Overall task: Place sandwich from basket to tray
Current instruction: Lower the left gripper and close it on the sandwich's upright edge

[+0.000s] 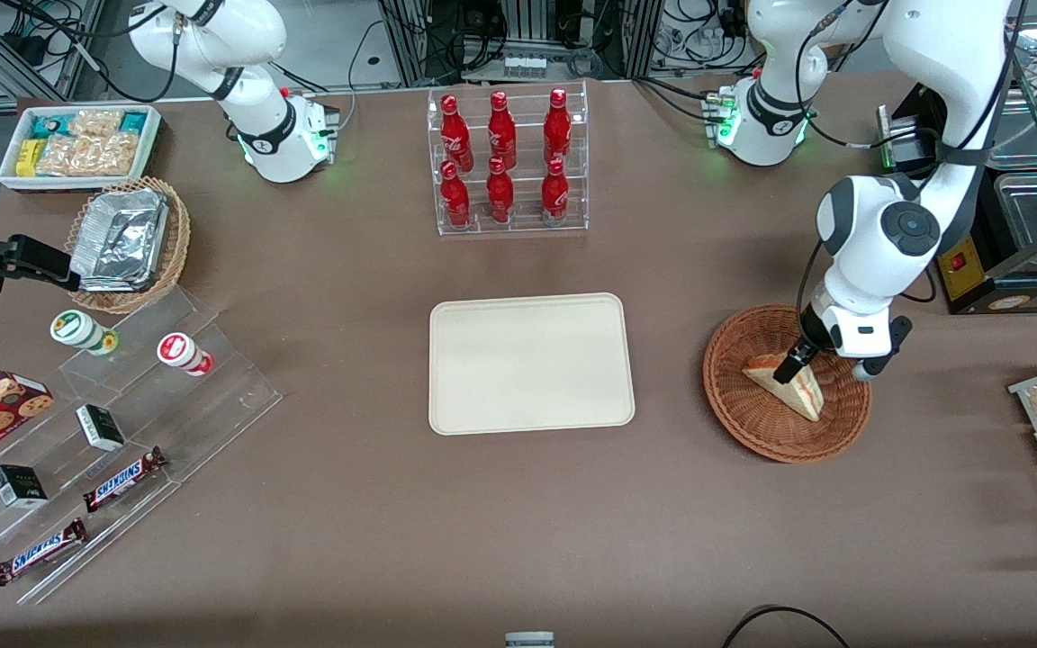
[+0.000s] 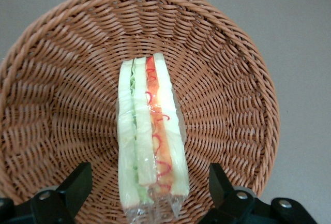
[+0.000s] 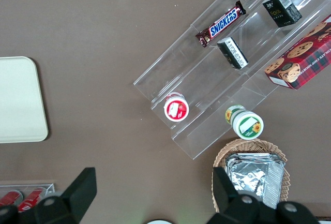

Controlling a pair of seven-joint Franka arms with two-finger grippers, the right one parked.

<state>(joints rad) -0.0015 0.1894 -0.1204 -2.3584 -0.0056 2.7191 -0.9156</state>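
On the tabletop (image 1: 572, 504), front view: the gripper (image 1: 793, 363) is above the basket (image 1: 752, 423) over one sandwich (image 1: 798, 393); the bare tray (image 1: 532, 363) lies apart, six red bottles (image 1: 502, 157) farther off. Wrist view: fingers (image 2: 77, 185) wide open, straddling the wrapped sandwich (image 2: 150, 141), not touching it.

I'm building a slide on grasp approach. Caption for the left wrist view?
Open claw straddling the wrapped sandwich that lies in the wicker basket.
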